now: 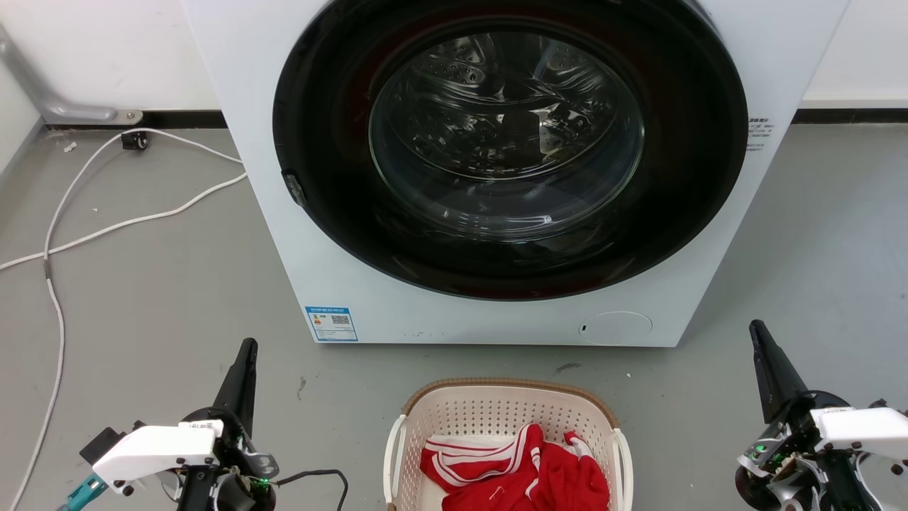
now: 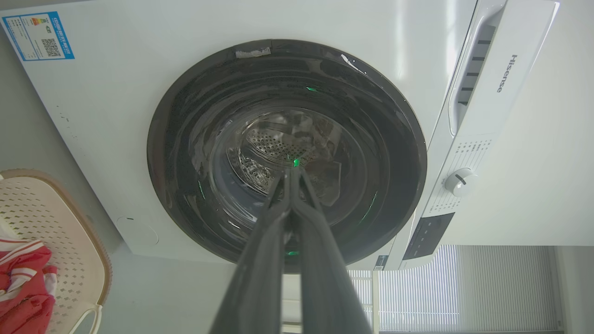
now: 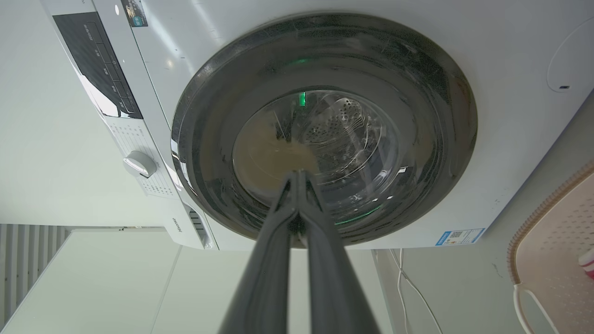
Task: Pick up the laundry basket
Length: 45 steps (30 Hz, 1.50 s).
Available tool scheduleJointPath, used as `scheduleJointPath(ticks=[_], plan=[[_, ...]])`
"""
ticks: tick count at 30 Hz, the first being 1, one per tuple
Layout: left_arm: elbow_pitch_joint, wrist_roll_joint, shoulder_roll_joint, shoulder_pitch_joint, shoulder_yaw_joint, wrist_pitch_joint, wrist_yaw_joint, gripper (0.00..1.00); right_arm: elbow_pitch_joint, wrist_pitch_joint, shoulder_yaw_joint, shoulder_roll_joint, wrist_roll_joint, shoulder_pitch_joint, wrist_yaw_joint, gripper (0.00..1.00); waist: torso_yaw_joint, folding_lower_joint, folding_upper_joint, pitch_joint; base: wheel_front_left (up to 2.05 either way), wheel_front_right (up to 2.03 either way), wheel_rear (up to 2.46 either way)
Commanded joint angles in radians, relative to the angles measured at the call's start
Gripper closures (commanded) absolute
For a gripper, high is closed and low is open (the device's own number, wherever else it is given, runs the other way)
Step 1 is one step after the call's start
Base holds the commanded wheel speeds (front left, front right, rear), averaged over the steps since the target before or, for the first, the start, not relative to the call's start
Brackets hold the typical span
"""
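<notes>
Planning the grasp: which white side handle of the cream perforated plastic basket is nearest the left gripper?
The left handle, facing the left gripper; the right handle lies across the basket.

— Where do you see the laundry basket?
— You have it low in the middle, on the grey floor just before the washing machine, whose round door is shut; red-and-white clothes lie inside the basket.
— And your grippers?
— Your left gripper and right gripper stand either side, apart from it, fingers pointing up, pressed together.
</notes>
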Motion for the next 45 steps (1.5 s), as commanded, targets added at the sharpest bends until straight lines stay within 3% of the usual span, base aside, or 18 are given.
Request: scheduleJointPath(ticks=[1,31,32,45], plan=[[0.001,0.005,-0.001,-0.01,0.003,0.003,-0.002,1.0,0.001,0.003,-0.002,0.004,-0.005,-0.013,0.0,1.0,0.0,0.0,0.0,0.0,0.0,0.0,0.0],[0.001,0.008,-0.004,-0.01,0.007,0.005,-0.002,1.0,0.001,0.004,-0.003,0.004,-0.007,-0.013,0.0,1.0,0.0,0.0,0.0,0.0,0.0,0.0,0.0],[0.003,0.001,-0.002,0.001,0.002,0.004,0.0,0.0,0.002,0.003,-0.002,0.002,0.0,0.001,0.0,0.0,0.0,0.0,0.0,0.0,0.0,0.0,0.0],[-0.008,0.031,-0.007,0.045,-0.027,-0.048,0.0,0.0,-0.006,-0.048,0.019,0.005,-0.042,0.055,0.0,0.0,0.0,0.0,0.0,0.0,0.0,0.0,0.0]])
